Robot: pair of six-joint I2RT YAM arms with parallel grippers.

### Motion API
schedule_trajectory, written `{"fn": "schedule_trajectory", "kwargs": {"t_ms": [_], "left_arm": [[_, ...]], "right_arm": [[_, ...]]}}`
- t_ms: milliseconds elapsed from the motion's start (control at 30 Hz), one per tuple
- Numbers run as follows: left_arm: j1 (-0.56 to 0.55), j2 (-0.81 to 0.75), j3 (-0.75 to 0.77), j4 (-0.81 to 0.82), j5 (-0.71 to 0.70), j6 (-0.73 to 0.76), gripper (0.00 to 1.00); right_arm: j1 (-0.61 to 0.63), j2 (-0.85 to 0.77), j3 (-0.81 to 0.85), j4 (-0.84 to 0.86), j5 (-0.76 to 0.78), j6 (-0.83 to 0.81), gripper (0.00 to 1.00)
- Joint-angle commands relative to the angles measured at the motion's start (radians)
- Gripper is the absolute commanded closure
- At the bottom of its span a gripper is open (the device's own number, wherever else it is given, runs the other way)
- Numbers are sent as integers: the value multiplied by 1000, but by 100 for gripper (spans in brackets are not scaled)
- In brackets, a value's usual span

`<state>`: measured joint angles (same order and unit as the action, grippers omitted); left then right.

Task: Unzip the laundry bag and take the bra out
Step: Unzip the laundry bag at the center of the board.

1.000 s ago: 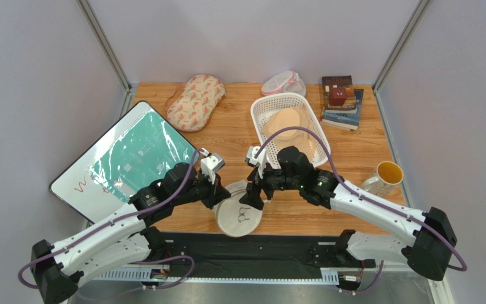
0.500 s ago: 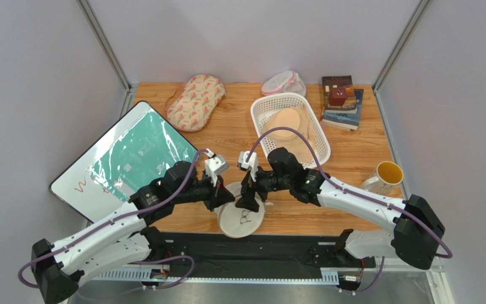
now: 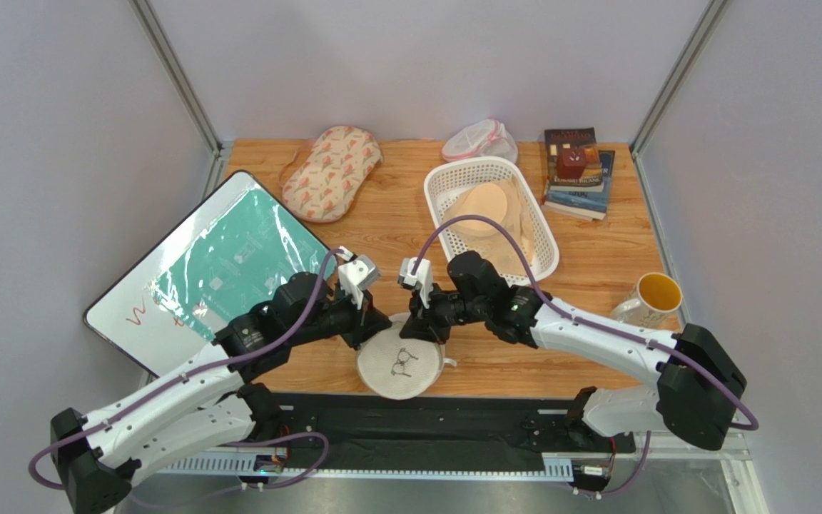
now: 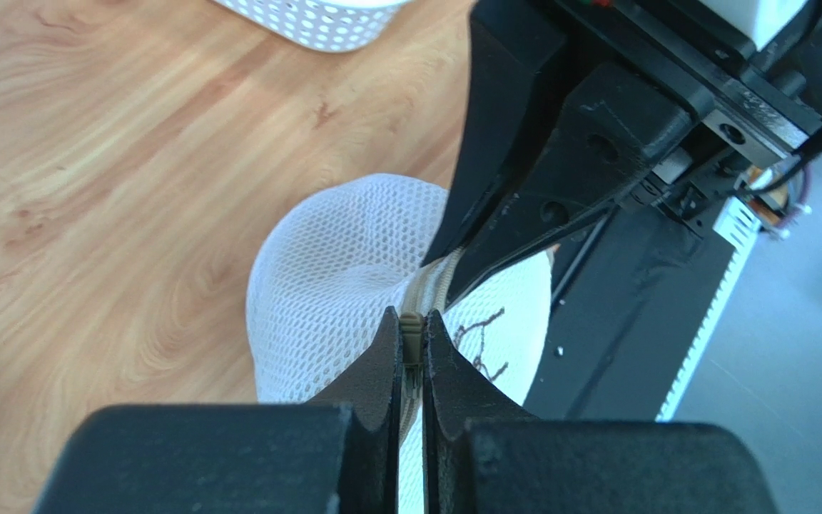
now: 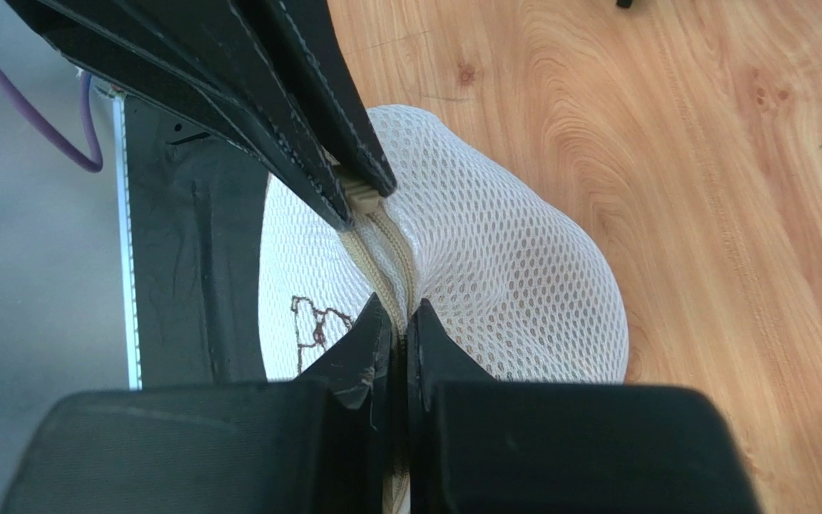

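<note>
The laundry bag (image 3: 399,364), round cream-white mesh with a black bra icon, sits at the table's near edge between both arms. My left gripper (image 4: 410,319) is shut on the olive zipper pull (image 4: 413,328) at the bag's raised seam. My right gripper (image 5: 399,311) is shut on the zip seam (image 5: 383,252) a short way from the pull, pinching the mesh bag (image 5: 490,268). In the top view the left gripper (image 3: 375,327) and right gripper (image 3: 417,324) meet over the bag's far rim. The bra is in view.
A white basket (image 3: 442,177) holding a pale peach bra stands behind the right arm. An oval patterned bag (image 3: 332,171), a small pink-trimmed mesh bag (image 3: 477,139), stacked books (image 3: 576,177), a mug (image 3: 649,298) and a whiteboard (image 3: 222,268) surround the work spot.
My right gripper moved left onto the bag's seam and went from open to shut on it. The bag shifted slightly left and lifted at its seam. The left gripper kept its hold.
</note>
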<state>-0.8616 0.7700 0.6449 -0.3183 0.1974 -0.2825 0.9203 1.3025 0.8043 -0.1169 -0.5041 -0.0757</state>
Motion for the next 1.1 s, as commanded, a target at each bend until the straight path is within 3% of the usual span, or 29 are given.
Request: {"fn": "schedule_trajectory", "kwargs": {"t_ms": [0,533,1067], "left_arm": [[1,-41,3,7,-90,-1,100],[1,-113,-39,-33,-262,-20,100],[1,-78,-48,94,-173,-50,100]], "right_arm": [[-3,-51,-22,0,119,25,100],[-8,-190,-131,-26,461,192,100],[-12,-253,-183,-3,432,214,100]]}}
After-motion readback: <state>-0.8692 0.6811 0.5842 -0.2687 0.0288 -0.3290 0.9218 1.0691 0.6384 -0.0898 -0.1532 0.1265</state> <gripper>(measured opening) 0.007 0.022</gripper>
